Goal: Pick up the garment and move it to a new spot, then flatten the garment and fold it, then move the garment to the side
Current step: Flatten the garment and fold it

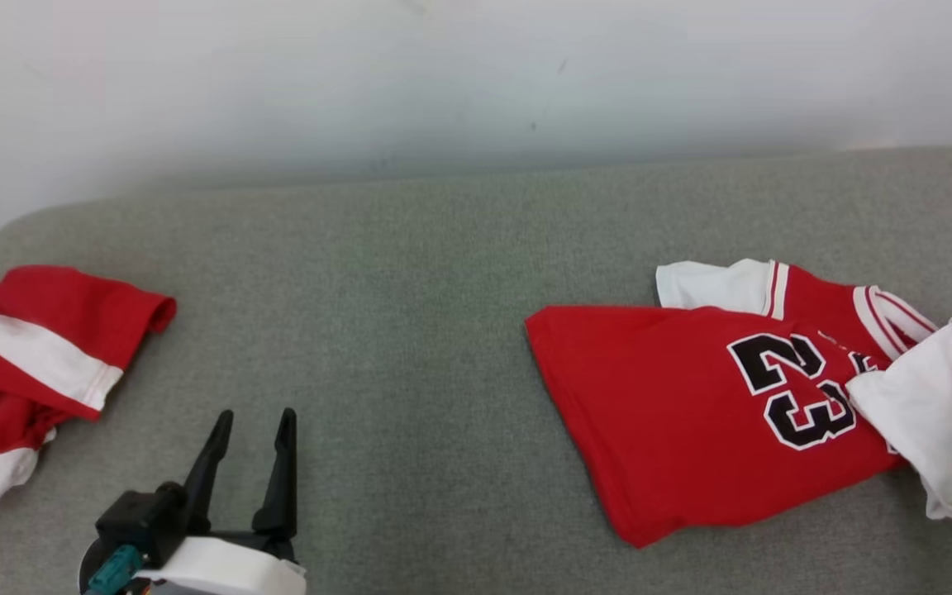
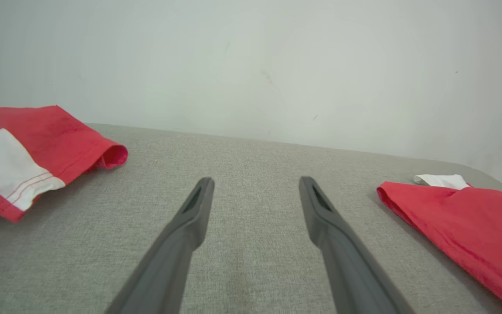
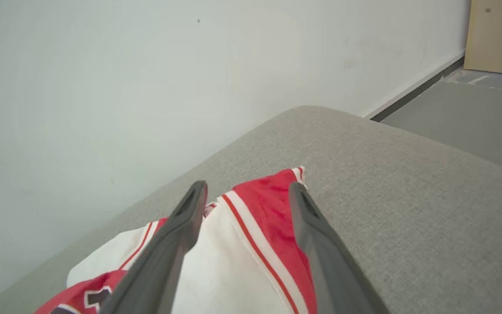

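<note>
Head view: a red jersey with a black 23 outlined in white lies loosely folded on the right of a grey woven cushion, its white sleeves bunched. A crumpled red-and-white garment lies far left. The left gripper is spread and empty.

Left wrist view: its dark tapered fingers hover over bare weave between both cloths.

Right wrist view: the right gripper is spread over the jersey's white, red-trimmed sleeve.

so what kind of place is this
Probably a plain indoor room, perhaps a test setup: a grey fabric-covered surface against a bare white wall, a red jersey and a striped garment on it, grey floor beyond.
</note>
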